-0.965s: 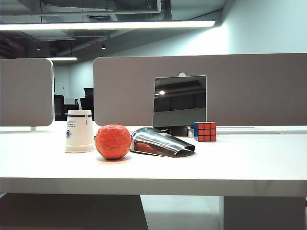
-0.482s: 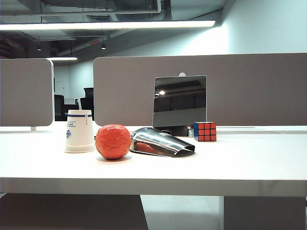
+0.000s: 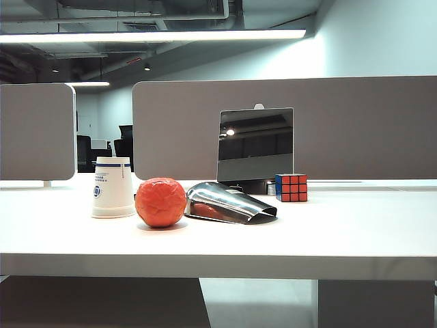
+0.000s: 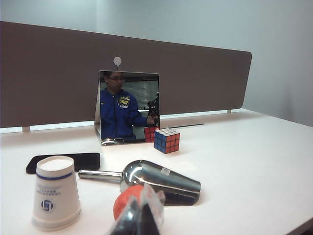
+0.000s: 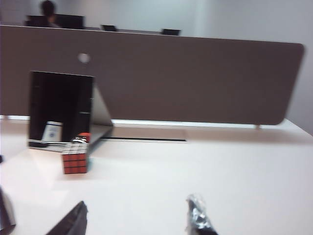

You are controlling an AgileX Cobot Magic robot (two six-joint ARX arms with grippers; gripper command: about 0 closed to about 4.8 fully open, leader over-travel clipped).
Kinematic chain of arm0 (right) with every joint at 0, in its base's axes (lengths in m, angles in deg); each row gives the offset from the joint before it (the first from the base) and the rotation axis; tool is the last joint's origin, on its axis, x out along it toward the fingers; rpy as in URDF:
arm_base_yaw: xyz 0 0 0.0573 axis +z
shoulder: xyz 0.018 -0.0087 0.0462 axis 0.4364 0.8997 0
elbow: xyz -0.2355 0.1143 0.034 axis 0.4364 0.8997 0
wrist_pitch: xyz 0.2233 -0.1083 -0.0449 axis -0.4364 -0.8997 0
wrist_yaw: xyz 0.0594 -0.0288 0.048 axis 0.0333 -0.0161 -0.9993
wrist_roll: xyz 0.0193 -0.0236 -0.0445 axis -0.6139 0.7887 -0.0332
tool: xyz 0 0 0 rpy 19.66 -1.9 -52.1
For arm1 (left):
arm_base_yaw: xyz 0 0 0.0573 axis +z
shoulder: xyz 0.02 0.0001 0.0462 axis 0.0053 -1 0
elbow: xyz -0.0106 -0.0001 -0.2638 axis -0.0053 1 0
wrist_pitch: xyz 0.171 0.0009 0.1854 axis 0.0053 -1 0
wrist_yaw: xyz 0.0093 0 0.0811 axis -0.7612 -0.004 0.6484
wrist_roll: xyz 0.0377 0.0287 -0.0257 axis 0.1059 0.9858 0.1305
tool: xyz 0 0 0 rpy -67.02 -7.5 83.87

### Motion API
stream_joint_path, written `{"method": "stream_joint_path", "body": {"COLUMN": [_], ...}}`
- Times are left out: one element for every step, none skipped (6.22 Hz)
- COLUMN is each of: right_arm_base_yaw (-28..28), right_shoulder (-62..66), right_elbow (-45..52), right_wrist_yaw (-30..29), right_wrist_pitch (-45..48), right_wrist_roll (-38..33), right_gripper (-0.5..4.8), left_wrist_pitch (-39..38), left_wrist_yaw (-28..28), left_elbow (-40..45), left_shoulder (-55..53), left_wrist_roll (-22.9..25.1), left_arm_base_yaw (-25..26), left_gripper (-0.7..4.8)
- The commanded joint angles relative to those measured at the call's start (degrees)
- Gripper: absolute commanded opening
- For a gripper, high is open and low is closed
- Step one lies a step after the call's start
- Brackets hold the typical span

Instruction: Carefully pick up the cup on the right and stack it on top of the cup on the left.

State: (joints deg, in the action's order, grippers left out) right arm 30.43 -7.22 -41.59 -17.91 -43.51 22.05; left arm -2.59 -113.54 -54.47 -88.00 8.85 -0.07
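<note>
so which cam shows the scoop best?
Left wrist view: the scoop shows whole from above, handle and open mouth, lying behind the orange ball. The exterior view gives only a low side-on look, its near end partly hidden by the ball. The right wrist view, blurred, shows only a bit of it.

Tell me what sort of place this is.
Probably an open-plan office: a white desk backed by grey partition screens, with exposed ceiling ducts and strip lighting overhead.

One cup [image 3: 113,186], one orange ball [image 3: 160,201] and one scoop [image 3: 229,203] are sitting on the table [image 3: 341,236]. One cube [image 3: 291,187], one mirror [image 3: 256,143] and one phone [image 4: 63,161] are lying behind them.
</note>
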Motion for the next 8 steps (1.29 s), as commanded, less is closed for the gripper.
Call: {"method": "stream_joint_path", "body": {"right_arm_base_yaw": [0.0, 0.0, 0.0, 0.0, 0.0, 0.0, 0.0, 0.1], "right_shoulder": [-0.1, -0.1, -0.1, -0.1, -0.1, -0.1, -0.1, -0.1], "right_elbow": [2.7, 4.2, 11.3, 12.1, 22.6, 23.9, 24.5, 24.5], "right_wrist_yaw": [-2.9, -2.3, 5.1, 5.1, -0.2, -4.2, -5.6, -6.3], "right_wrist_pitch": [1.0, 4.2, 6.2, 6.8, 20.8, 21.0, 19.6, 18.0], "right_wrist_roll": [-0.1, -0.8, -9.4, -9.4, -3.9, -0.6, 0.4, 1.7], "right_gripper": [2.60, 2.60, 2.60, 2.60, 2.60, 2.60, 2.60, 2.60], "left_wrist_pitch": [0.3, 0.3, 0.3, 0.3, 0.3, -0.2, -2.0, -3.9], "left_wrist_yaw": [-0.5, -0.5, -0.4, -0.4, -0.5, -0.5, -0.5, -0.4], "left_elbow": [-0.1, -0.1, -0.1, -0.1, -0.1, -0.1, -0.1, -0.1], "left_shoulder": [0.0, 0.0, 0.0, 0.0, 0.0, 0.0, 0.0, 0.0], "left_wrist_roll": [0.0, 0.0, 0.0, 0.0, 0.0, 0.0, 0.0, 0.0], "left_arm_base_yaw": [0.0, 0.0, 0.0, 0.0, 0.0, 0.0, 0.0, 0.0], "left_gripper": [-0.05, -0.05, -0.05, -0.05, -0.05, -0.05, -0.05, -0.05]}}
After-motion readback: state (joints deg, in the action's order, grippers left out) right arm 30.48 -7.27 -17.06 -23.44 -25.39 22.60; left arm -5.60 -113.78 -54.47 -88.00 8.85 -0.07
